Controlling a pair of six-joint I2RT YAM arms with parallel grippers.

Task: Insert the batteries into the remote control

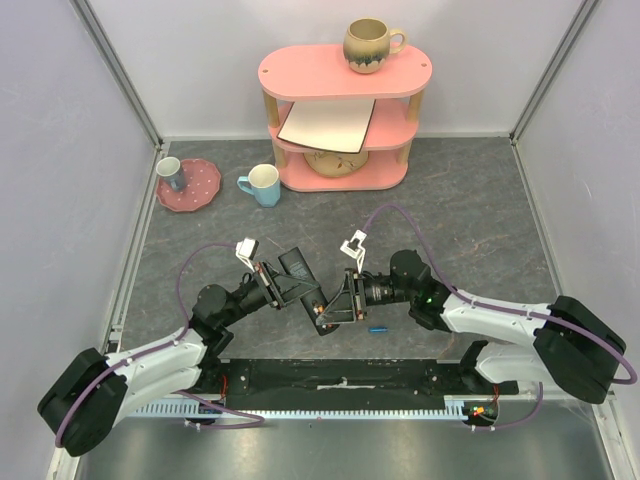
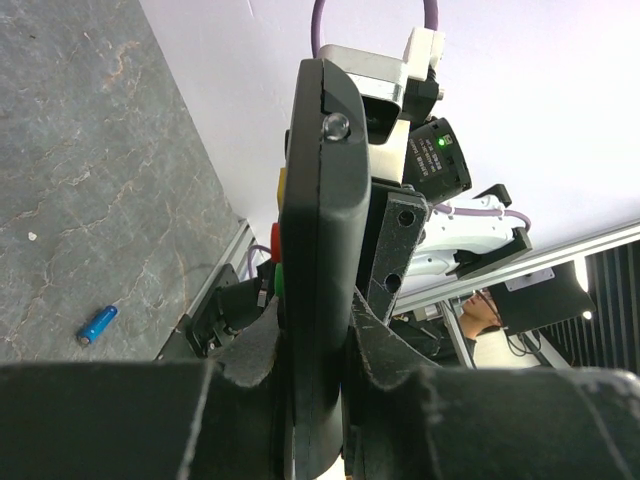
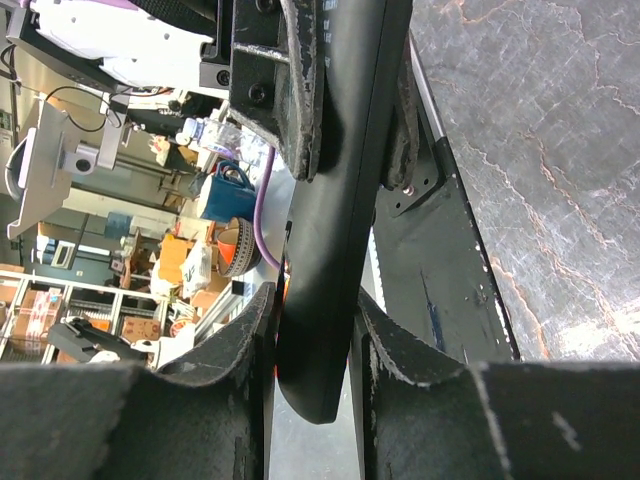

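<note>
The black remote control (image 1: pixel 303 278) hangs above the table between both arms. My left gripper (image 1: pixel 288 291) is shut on one end of it; in the left wrist view the remote control (image 2: pixel 322 200) stands edge-on between the fingers, its red, yellow and green buttons on the left side. My right gripper (image 1: pixel 337 303) grips the other end, and in the right wrist view both fingers press against the remote control (image 3: pixel 335 220) near its rounded tip. A blue battery (image 1: pixel 377 328) lies on the table just right of the grippers, also seen as the blue battery (image 2: pixel 97 325) in the left wrist view. Red-orange batteries show partly in the remote control.
A pink three-tier shelf (image 1: pixel 345 75) stands at the back, with a mug (image 1: pixel 370 45) on top and a white board below. A light blue mug (image 1: pixel 263 185) and a pink plate (image 1: pixel 200 190) holding a cup sit at the back left. The black base rail (image 1: pixel 330 380) runs along the near edge.
</note>
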